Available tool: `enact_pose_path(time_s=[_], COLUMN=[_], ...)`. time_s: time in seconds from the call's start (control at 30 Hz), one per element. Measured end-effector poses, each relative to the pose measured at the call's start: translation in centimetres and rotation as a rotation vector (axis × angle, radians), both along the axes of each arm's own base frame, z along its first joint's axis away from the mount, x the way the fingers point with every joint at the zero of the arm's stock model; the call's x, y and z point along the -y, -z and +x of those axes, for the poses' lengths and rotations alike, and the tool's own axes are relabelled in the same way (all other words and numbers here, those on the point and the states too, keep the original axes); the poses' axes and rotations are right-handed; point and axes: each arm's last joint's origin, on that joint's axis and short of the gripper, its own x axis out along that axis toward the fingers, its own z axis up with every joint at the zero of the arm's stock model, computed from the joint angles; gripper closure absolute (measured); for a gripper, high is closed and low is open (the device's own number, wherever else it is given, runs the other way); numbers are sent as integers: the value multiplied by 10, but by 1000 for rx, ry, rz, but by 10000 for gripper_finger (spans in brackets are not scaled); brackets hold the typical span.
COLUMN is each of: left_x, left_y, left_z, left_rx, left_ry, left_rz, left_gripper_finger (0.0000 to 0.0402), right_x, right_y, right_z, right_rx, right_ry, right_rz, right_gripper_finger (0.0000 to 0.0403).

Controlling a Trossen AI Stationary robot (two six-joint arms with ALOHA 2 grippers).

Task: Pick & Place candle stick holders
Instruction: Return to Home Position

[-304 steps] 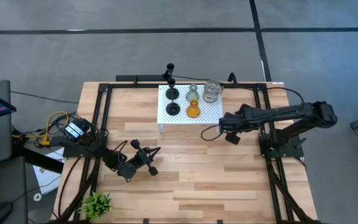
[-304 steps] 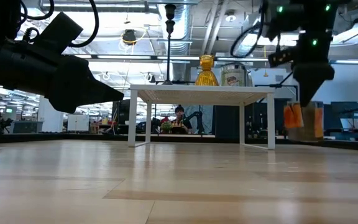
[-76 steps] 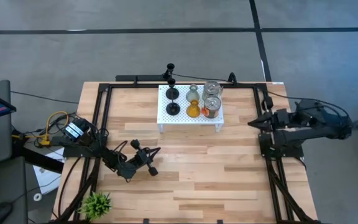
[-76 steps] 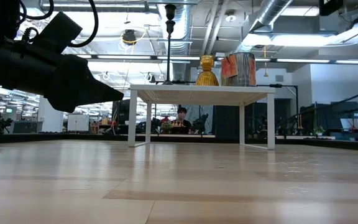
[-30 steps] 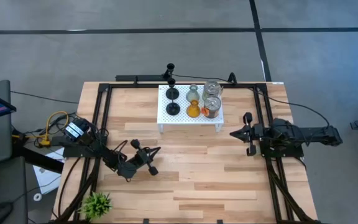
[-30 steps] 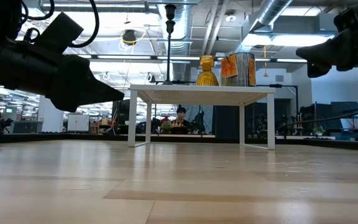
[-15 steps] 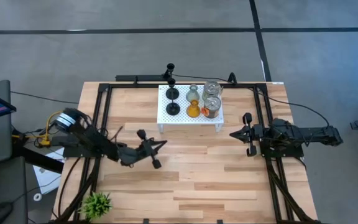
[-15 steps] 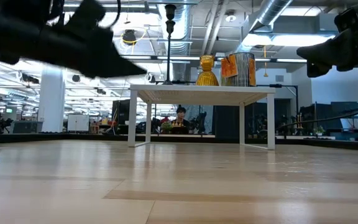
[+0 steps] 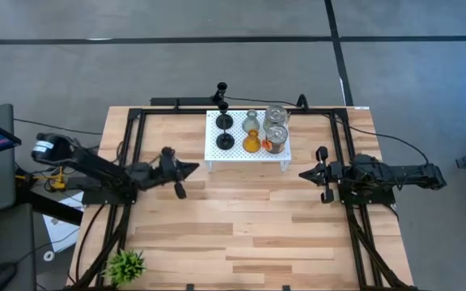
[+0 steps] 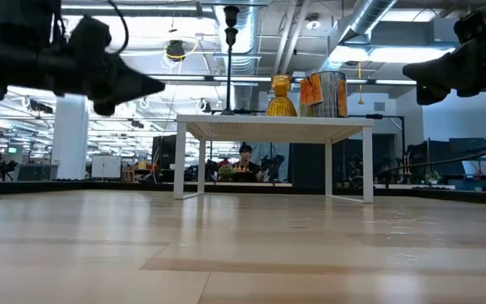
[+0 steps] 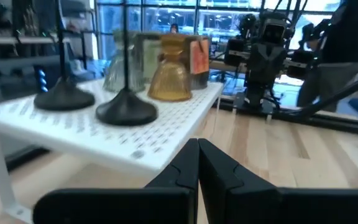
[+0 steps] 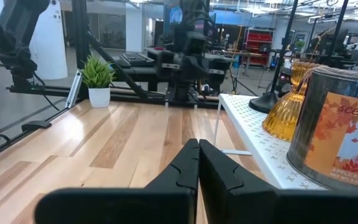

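Black stems and coloured glass share the white shelf: two black candle stick holders, the pale-green holder and the amber holder, with two candles beside them. The left gripper, pinched together and empty, has risen a little above the tabletop, left of and slightly in front of the shelf. The right gripper, likewise closed and empty, stays parked to the right of the shelf. Placing looks finished; the arms seem to be retreating.

Two black holders, two glass holders, two candles, one shelf.
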Motion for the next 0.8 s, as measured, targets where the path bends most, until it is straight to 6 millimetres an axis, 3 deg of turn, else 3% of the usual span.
enact_pose_path(time_s=[0.13, 0.27, 0.57, 0.8], left_x=[-18, -28, -30, -29], left_y=[6, -3, -21, -17], left_z=[-8, -14, -29, -36], left_rx=[25, 98, 219, 143], left_ry=[44, 90, 73, 75], left_rz=[-18, -10, 105, 96], left_gripper_finger=[396, 396, 396, 396], right_x=[0, 0, 0, 0], right_y=[0, 0, 0, 1], right_z=[0, 0, 0, 0], right_rx=[-1, -1, -2, -8], right_ry=[0, 0, 0, 0], right_rz=[7, 9, 9, 9], right_gripper_finger=[403, 403, 403, 403])
